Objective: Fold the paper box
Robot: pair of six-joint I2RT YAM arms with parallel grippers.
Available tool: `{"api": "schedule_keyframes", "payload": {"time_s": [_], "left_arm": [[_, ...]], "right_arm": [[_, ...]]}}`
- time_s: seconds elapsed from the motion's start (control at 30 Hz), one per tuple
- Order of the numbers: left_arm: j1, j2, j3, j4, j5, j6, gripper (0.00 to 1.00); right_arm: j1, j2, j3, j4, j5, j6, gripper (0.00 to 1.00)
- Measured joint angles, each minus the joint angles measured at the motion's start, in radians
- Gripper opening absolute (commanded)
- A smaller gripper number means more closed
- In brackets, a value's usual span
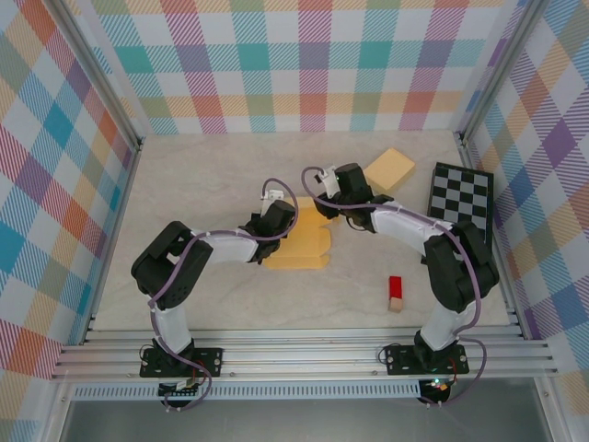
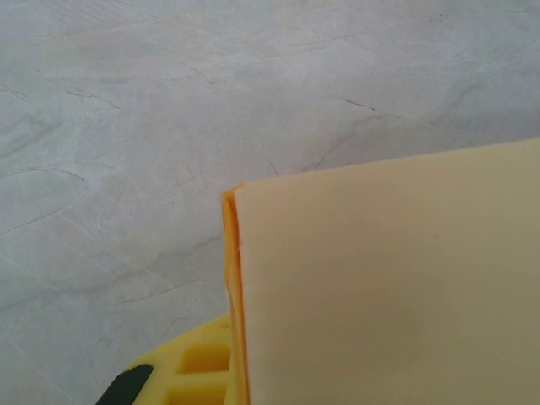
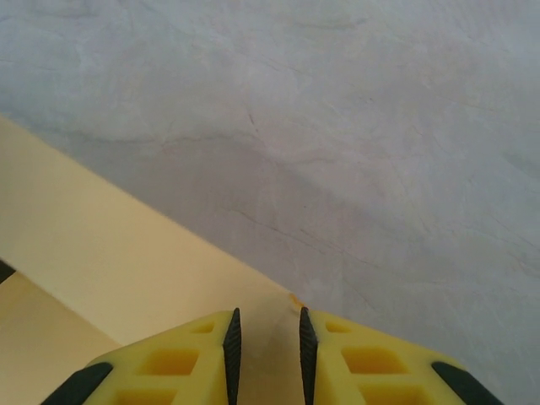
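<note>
Across the pale tabletop (image 1: 202,184) the paper box (image 1: 299,247) lies at the middle, between my two arms. One panel (image 2: 388,287) of it sits in my left jaws, which are closed almost fully on its doubled edge. My right jaws are part open, holding nothing. I judge the left grip shallow, so I should fold slowly along the crease, pulling evenly, or the paper may slip.

Box (image 1: 304,253), checkerboard (image 1: 460,198), block (image 1: 395,293) on table (image 1: 202,184)
</note>
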Motion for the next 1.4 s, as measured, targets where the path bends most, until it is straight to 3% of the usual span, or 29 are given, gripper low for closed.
{"api": "schedule_keyframes", "payload": {"time_s": [0.3, 0.6, 0.97, 1.2, 1.4], "left_arm": [[-0.032, 0.010, 0.006, -0.017, -0.072, -0.039, 0.00], [-0.037, 0.016, 0.000, -0.007, -0.087, -0.042, 0.00], [-0.047, 0.021, -0.007, 0.013, -0.111, -0.042, 0.00], [-0.047, 0.022, -0.007, 0.014, -0.112, -0.041, 0.00], [-0.047, 0.023, -0.008, 0.016, -0.112, -0.041, 0.00]], "right_arm": [[-0.002, -0.002, 0.228, -0.322, -0.021, 0.303, 0.40], [-0.016, 0.038, 0.237, -0.365, -0.164, 0.502, 0.40], [-0.029, 0.092, 0.256, -0.374, -0.145, 0.522, 0.41], [-0.039, 0.109, 0.256, -0.393, -0.089, 0.486, 0.46], [-0.045, 0.135, 0.262, -0.364, -0.142, 0.478, 0.46]]}}
